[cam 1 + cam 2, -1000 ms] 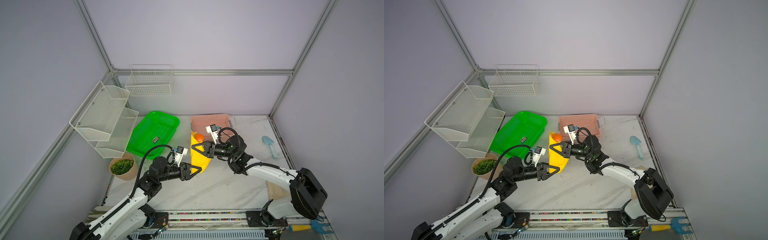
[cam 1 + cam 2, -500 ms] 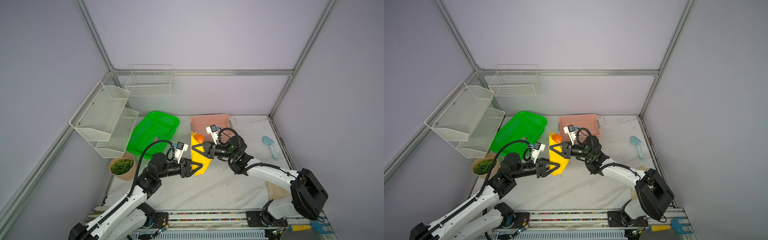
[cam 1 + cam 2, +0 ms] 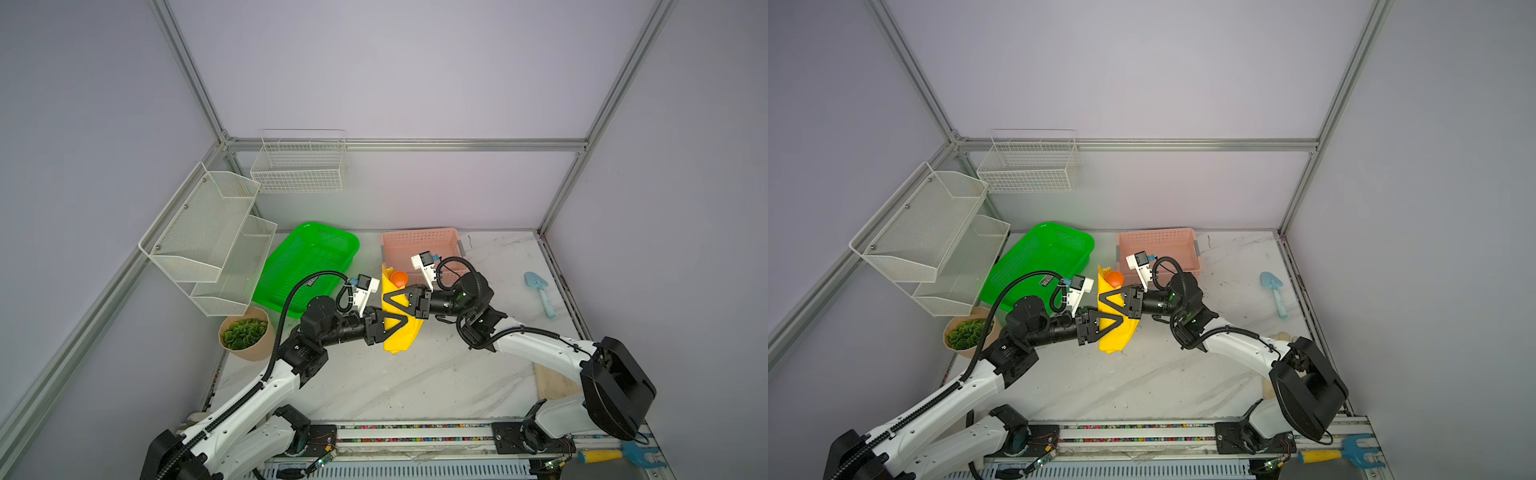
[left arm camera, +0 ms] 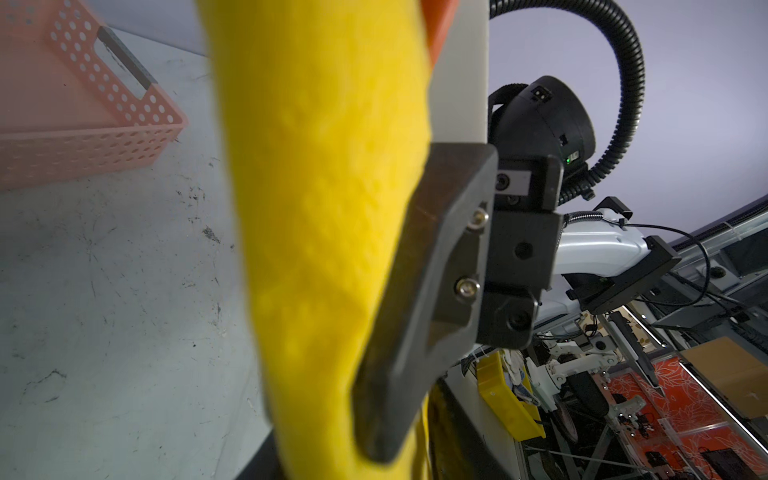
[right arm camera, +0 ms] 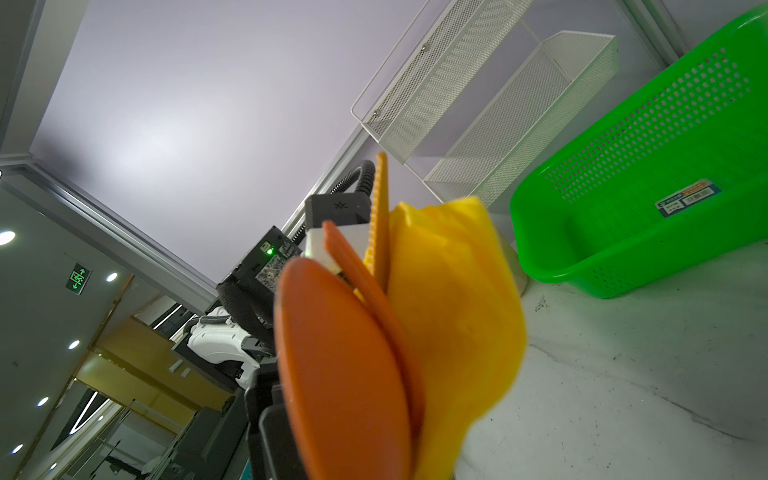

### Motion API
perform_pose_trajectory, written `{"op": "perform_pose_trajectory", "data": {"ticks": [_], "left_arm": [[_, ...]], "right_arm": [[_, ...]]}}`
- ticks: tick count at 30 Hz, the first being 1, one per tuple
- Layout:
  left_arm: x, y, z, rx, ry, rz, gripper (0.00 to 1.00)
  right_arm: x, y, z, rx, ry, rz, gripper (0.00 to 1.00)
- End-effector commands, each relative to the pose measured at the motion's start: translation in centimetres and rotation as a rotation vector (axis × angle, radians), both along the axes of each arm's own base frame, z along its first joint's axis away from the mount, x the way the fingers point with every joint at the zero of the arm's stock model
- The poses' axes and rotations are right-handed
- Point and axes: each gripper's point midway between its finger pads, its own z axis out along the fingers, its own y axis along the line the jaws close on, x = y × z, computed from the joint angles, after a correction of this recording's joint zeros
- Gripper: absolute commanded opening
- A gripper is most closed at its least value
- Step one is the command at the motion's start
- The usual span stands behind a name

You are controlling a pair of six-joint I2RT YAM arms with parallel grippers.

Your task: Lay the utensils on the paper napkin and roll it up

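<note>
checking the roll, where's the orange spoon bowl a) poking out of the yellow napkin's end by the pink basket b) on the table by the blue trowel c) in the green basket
a: both top views show the orange spoon bowl sticking out of the yellow napkin beside the pink basket.

At the middle of the bench [image 3: 395, 382], the napkin [image 3: 399, 336] runs front to back, the left hand [image 3: 405, 320] on its left, the right hand [image 3: 386, 297] on its right. The spoon [image 3: 399, 277] sticks out at its far end. Just behind is the small basket [image 3: 419, 232]. The large basket [image 3: 307, 257] lies back-left, the potted plant [image 3: 245, 332] before it, the trowel [image 3: 539, 293] far right.
</note>
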Motion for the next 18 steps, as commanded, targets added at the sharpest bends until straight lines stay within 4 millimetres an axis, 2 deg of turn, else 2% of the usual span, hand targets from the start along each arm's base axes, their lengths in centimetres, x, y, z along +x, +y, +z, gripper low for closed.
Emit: {"op": "perform_pose_trajectory", "data": {"ticks": [1,5,16,18], "left_arm": [[0.08,-0.12,4.7,-0.085,-0.116,-0.015,0.34],[0.04,-0.11,4.77,-0.083,-0.123,-0.016,0.2],[-0.37,-0.06,4.54,-0.091,-0.125,-0.033,0.06],[-0.43,0.01,4.67,-0.098,-0.131,-0.031,0.05]], "right_arm": [[-0.82,-0.26,1.47,0.044,-0.035,0.024,0.0],[-0.76,-0.19,1.39,0.038,-0.035,0.024,0.0],[-0.64,-0.15,1.93,0.038,-0.041,0.018,0.0],[-0.64,-0.23,2.16,0.039,-0.041,0.015,0.07]]}}
